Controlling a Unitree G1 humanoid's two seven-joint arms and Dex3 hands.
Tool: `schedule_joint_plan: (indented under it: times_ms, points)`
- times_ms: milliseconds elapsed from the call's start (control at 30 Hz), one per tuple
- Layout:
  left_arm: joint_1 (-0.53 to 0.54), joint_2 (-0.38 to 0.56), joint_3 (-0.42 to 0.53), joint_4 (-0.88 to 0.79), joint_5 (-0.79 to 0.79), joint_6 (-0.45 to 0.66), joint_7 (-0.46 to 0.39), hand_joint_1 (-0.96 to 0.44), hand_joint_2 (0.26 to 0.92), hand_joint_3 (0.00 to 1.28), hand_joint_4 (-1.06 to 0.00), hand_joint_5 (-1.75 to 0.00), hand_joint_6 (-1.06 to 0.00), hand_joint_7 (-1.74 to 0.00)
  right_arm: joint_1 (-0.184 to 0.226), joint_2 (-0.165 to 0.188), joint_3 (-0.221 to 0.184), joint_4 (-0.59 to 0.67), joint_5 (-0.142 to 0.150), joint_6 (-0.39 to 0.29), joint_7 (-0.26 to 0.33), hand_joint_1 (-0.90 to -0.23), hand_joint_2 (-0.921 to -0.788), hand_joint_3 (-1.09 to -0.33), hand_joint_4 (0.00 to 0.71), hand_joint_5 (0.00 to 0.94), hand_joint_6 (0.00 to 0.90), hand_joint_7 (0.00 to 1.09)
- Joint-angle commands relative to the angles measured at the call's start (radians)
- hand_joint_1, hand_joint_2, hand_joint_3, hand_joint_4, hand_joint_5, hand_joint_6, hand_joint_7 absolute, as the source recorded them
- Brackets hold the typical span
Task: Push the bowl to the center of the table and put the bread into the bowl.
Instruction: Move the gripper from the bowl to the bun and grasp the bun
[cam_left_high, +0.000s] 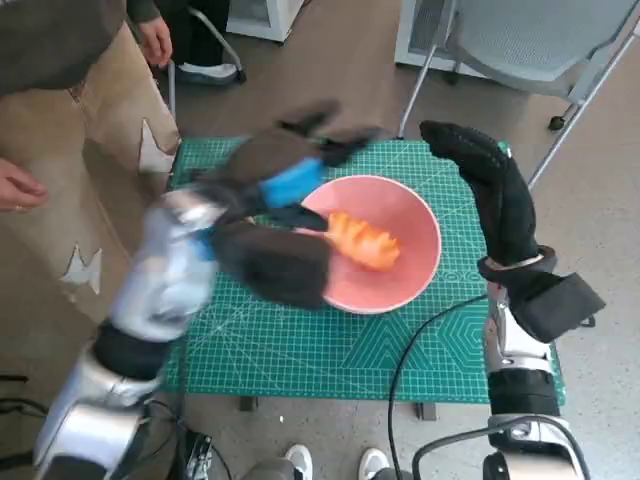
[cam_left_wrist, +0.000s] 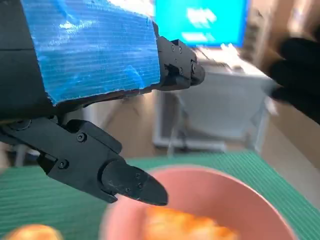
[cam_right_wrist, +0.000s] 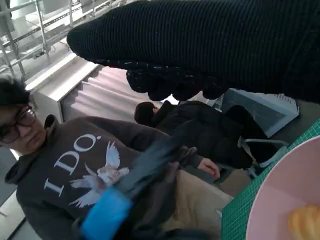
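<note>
The pink bowl (cam_left_high: 425, 215) stands near the middle of the green mat (cam_left_high: 300, 350), and the orange bread (cam_left_high: 365, 242) lies inside it. My left hand (cam_left_high: 290, 170) hovers, blurred by motion, over the bowl's left rim with its fingers spread and nothing in them. To the right of the bowl my right hand (cam_left_high: 490, 190) is raised with its fingers stretched out, holding nothing. The left wrist view shows the left hand (cam_left_wrist: 95, 70) above the bowl (cam_left_wrist: 240, 200) and bread (cam_left_wrist: 185, 225). In the right wrist view are the glove (cam_right_wrist: 200, 45), the bowl (cam_right_wrist: 285, 190) and the bread (cam_right_wrist: 305, 222).
A person in tan trousers stands close at the table's left, one hand (cam_left_high: 15, 185) near the mat. A grey chair (cam_left_high: 530, 40) stands behind the table at the right. A black cable (cam_left_high: 420, 340) crosses the mat's front right. Shoes (cam_left_high: 300, 462) show below the front edge.
</note>
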Motion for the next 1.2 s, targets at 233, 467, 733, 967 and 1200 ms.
schedule_joint_plan:
  times_ms: [233, 467, 733, 967, 1200]
  points:
    - [0.145, 0.148, 0.131, -0.173, 0.015, 0.123, -0.069, -0.57, 0.788, 0.0, 0.0, 0.0, -0.21, -0.01, 0.003, 0.011, 0.006, 0.046, -0.011, -0.007, -0.006, -0.703, -0.921, -0.827, 0.152, 0.001, -0.001, 0.4]
    - [0.173, 0.182, 0.112, -0.201, 0.041, 0.194, -0.127, -0.56, 0.741, 0.0, 0.0, 0.0, -0.21, -0.01, -0.017, 0.016, 0.011, 0.077, -0.018, -0.019, -0.01, -0.705, -0.921, -0.827, 0.154, 0.001, -0.001, 0.4]
    - [0.176, 0.19, 0.082, -0.18, 0.073, 0.233, -0.168, -0.54, 0.712, 0.0, 0.0, 0.0, -0.21, 0.0, -0.031, 0.019, 0.013, 0.103, -0.011, -0.031, 0.006, -0.707, -0.921, -0.826, 0.155, 0.002, -0.001, 0.41]
    - [0.159, 0.18, 0.06, -0.147, 0.085, 0.259, -0.176, -0.53, 0.708, 0.0, 0.0, 0.0, -0.21, 0.0, -0.038, 0.013, 0.01, 0.116, 0.004, -0.035, 0.029, -0.707, -0.921, -0.826, 0.156, 0.002, -0.001, 0.41]
    - [0.14, 0.157, 0.037, -0.077, 0.082, 0.245, -0.147, -0.52, 0.707, 0.0, 0.0, 0.0, -0.21, 0.0, -0.038, 0.01, 0.005, 0.123, 0.012, -0.035, 0.048, -0.707, -0.921, -0.827, 0.155, 0.001, -0.001, 0.41]
